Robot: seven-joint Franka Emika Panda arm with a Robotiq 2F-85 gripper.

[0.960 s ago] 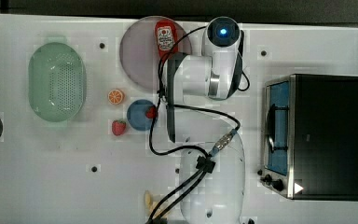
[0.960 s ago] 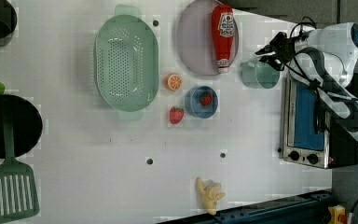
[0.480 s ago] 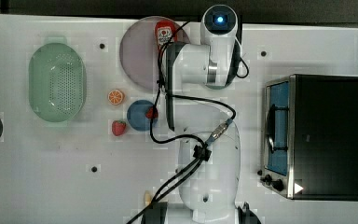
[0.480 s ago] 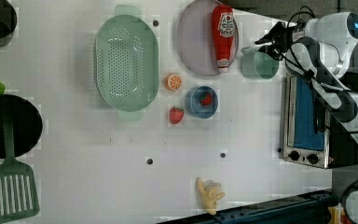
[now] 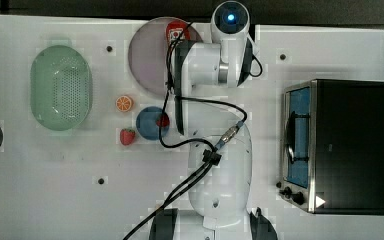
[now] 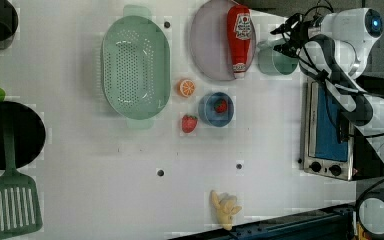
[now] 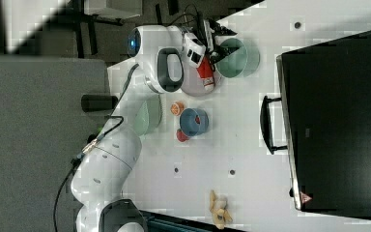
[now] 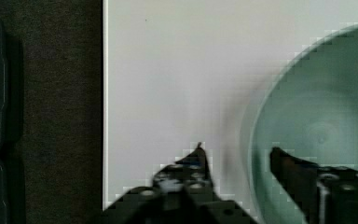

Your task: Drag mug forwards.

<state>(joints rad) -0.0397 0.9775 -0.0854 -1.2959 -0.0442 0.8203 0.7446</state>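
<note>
near the table's far edge, beside the grey plate, the gripper stands spread apart, one finger inside the mug, one outside its rim.

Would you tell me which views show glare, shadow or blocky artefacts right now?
Top view: blocky patches across the white table, and a glowing blue light on the arm. Left view: soft shadow beside the mug. Wrist view: the mug's shadow falls on the table, edges soft; gripper dark.
</note>
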